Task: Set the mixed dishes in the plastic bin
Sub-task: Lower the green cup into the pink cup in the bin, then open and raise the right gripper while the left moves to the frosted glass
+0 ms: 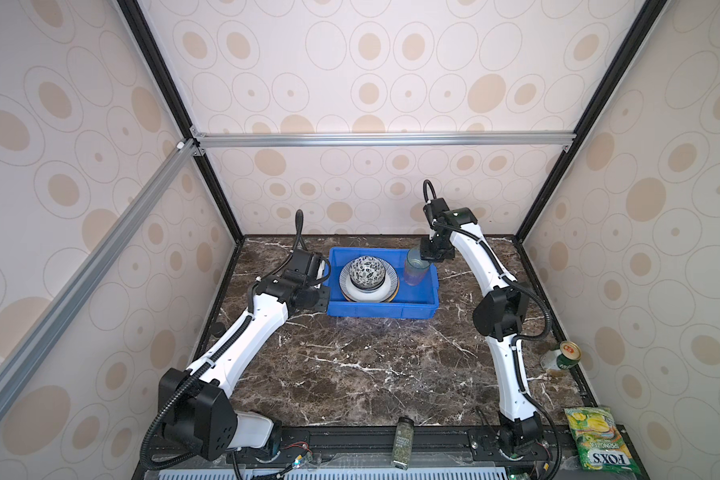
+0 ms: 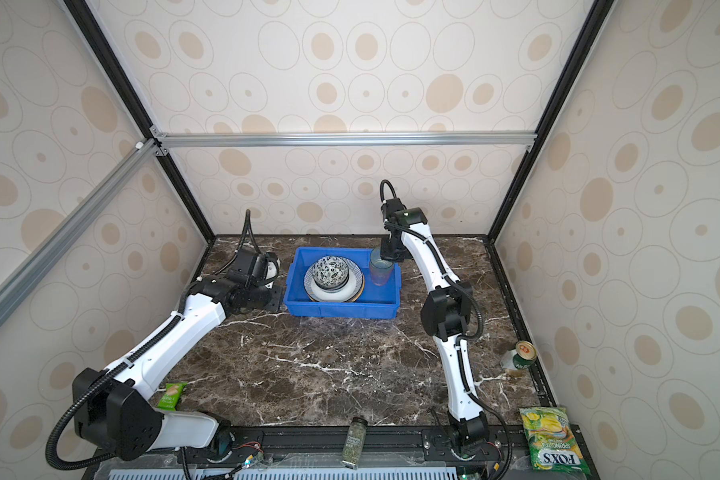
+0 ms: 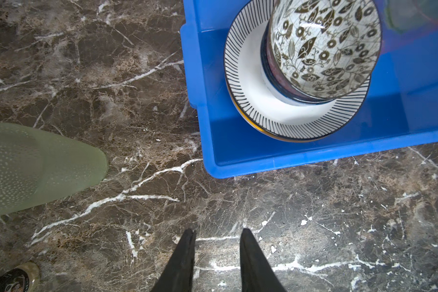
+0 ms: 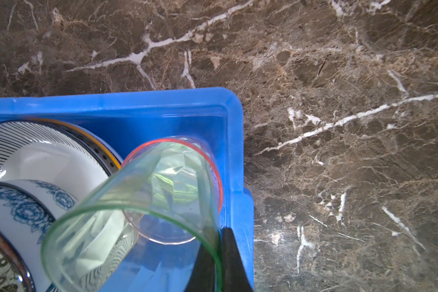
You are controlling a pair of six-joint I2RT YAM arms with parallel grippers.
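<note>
green cup point(image 4: 137, 215) between right fingers point(image 4: 234, 263) (above bin point(image 4: 235, 151))

Top views high, looking down; wrist views close, sharing blue bin point(image 3: 314, 161)

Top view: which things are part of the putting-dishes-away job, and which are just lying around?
For the job: blue bin, striped plate, leaf bowl, floral bowl, green cup, pink cup.

Just lying about: spice jar, yellow-green snack packet, drink can, small green packet.
</note>
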